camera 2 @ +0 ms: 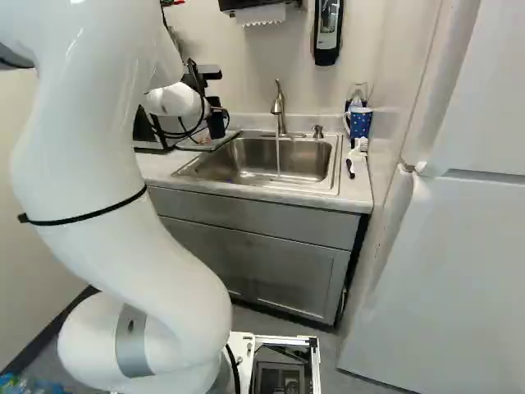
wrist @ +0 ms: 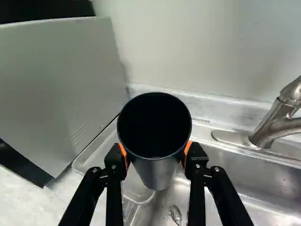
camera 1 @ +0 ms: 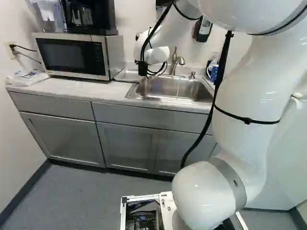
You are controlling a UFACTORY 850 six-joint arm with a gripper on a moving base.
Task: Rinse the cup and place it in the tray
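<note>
In the right base view my gripper (camera 2: 215, 116) is a dark shape between the microwave and the sink, its fingers hard to make out. The wrist view shows the gripper (wrist: 156, 157) shut on a dark cup (wrist: 157, 173), one orange pad against each side. The cup's open mouth faces the wrist camera; its inside is black. Beyond and below the cup lies the shallow tray (wrist: 101, 147), partly hidden by it, between the microwave and the sink. The cup hangs over the tray's sink-side edge.
The microwave (camera 1: 72, 55) stands beside the tray. A faucet (camera 2: 279, 107) rises behind the sink (camera 2: 230, 160), and a thin stream appears to fall from it. A blue patterned cup (camera 2: 360, 123) and a brush (camera 2: 356, 154) are on the counter's far side, near a white refrigerator (camera 2: 443, 271).
</note>
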